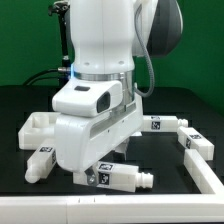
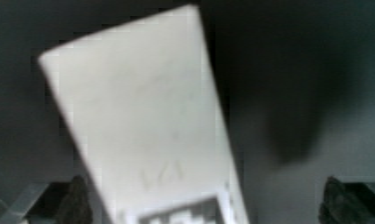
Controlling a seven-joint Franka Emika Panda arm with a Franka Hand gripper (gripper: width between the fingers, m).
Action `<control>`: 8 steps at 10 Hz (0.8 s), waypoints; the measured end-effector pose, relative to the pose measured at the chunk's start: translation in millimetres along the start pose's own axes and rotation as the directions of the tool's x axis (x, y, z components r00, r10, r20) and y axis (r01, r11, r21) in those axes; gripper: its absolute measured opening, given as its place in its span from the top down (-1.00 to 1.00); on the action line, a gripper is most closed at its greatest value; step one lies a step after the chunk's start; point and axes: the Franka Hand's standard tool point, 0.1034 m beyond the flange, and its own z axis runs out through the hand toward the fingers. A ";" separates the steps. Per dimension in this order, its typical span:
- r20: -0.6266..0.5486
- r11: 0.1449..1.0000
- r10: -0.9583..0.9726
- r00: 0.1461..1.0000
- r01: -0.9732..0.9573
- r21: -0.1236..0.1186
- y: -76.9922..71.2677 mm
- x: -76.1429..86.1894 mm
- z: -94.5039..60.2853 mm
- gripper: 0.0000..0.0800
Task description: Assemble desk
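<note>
A white square leg point(image 1: 122, 180) with a black-and-white tag lies on the black table at the front. In the wrist view the same leg point(image 2: 148, 120) is a long tilted white block with its tag end between my fingers. My gripper point(image 1: 98, 176) is low over it and mostly hidden by the hand. The gripper point(image 2: 210, 205) is open. One finger point(image 2: 68, 200) is next to the leg's edge, and the other finger point(image 2: 353, 200) stands well apart from it. The rimmed tabletop point(image 1: 36, 127) sits at the exterior view's left, partly hidden by the arm.
Another leg point(image 1: 40, 160) lies at the front left of the exterior view. Two more tagged legs point(image 1: 160, 125) point(image 1: 190, 136) lie at the right rear. A white angled frame point(image 1: 203, 165) runs along the right side.
</note>
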 end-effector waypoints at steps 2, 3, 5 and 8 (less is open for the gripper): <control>-0.001 1.000 0.000 1.000 0.000 -0.001 0.1 0.5 -0.7 -0.30; -0.001 1.000 0.000 1.000 0.000 -0.001 0.0 0.4 -0.6 0.04; 0.001 1.000 -0.009 1.000 0.009 0.000 0.5 -0.3 -1.1 0.30; 0.016 0.972 -0.234 0.972 0.234 0.024 3.0 -40.9 -42.4 0.30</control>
